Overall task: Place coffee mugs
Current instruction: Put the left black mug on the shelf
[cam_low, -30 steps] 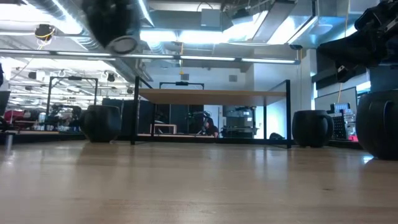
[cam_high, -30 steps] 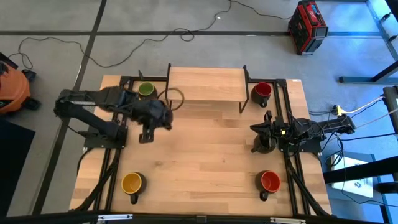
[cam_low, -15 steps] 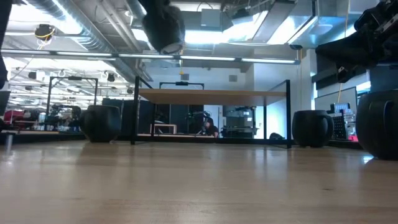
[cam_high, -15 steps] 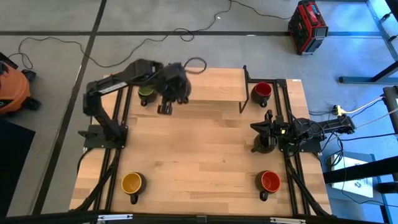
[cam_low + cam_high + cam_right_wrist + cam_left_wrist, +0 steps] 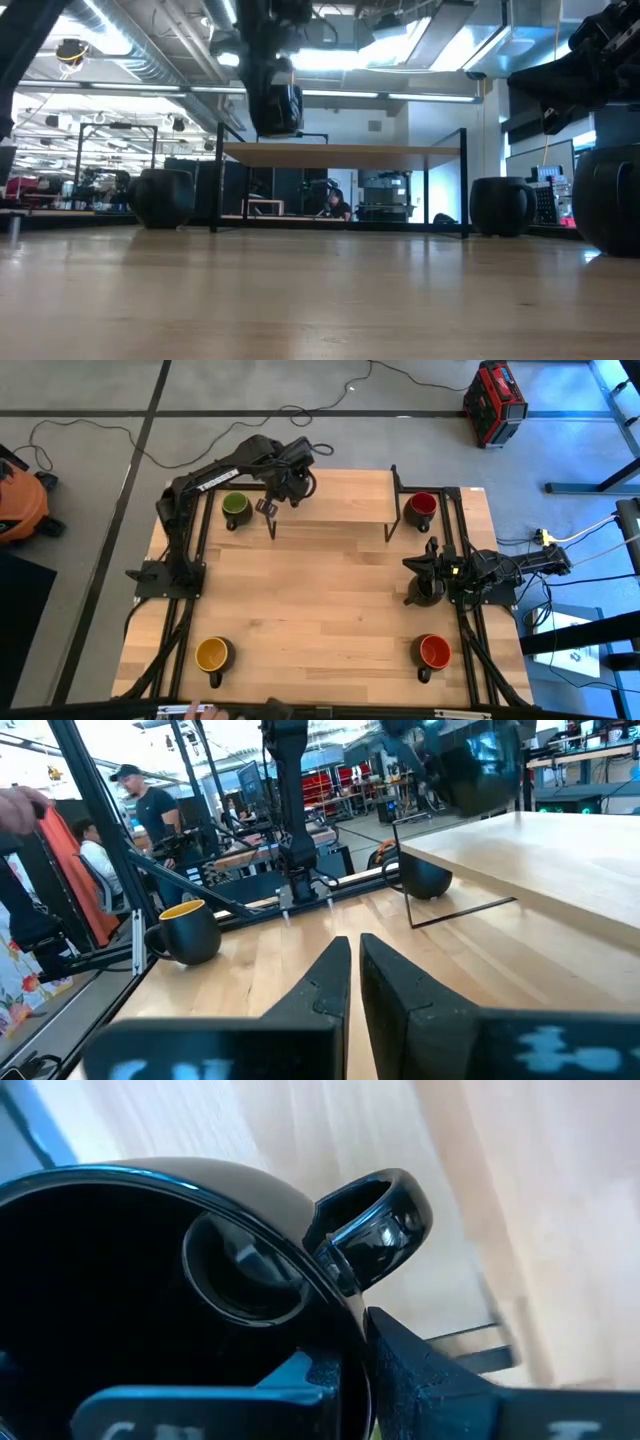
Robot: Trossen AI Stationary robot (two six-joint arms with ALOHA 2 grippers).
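Observation:
My left gripper (image 5: 280, 482) hangs over the left end of the raised wooden shelf (image 5: 335, 495), shut on a coffee mug (image 5: 276, 98) that is black inside and out. Four more mugs stand on the table by their bases: green inside (image 5: 236, 506) at the far left, dark red inside (image 5: 422, 504) at the far right, yellow inside (image 5: 213, 653) near left, orange-red inside (image 5: 433, 651) near right. Another black mug (image 5: 424, 593) stands just beside my right gripper (image 5: 355, 948), which waits shut and level at the table's right side. My left gripper has one finger (image 5: 200, 1400) inside the black mug and the other finger (image 5: 430, 1380) outside, with the wall and rim (image 5: 345, 1330) between them, close beside the handle (image 5: 380, 1230). It comes steeply from above. The mug hangs below it, clear of the shelf.
The shelf stands on thin black legs (image 5: 218, 180) along the far edge, with open space under it. Black arm frames run along both table sides. People and workshop gear show beyond the table in the right wrist view. A hand shows at the near edge (image 5: 195, 710).
My left gripper has carried the black mug from above the table's left middle toward the far edge and a little right, until it is over the shelf's left end. It rolled as it went and came somewhat lower. The mug stayed held and clear.

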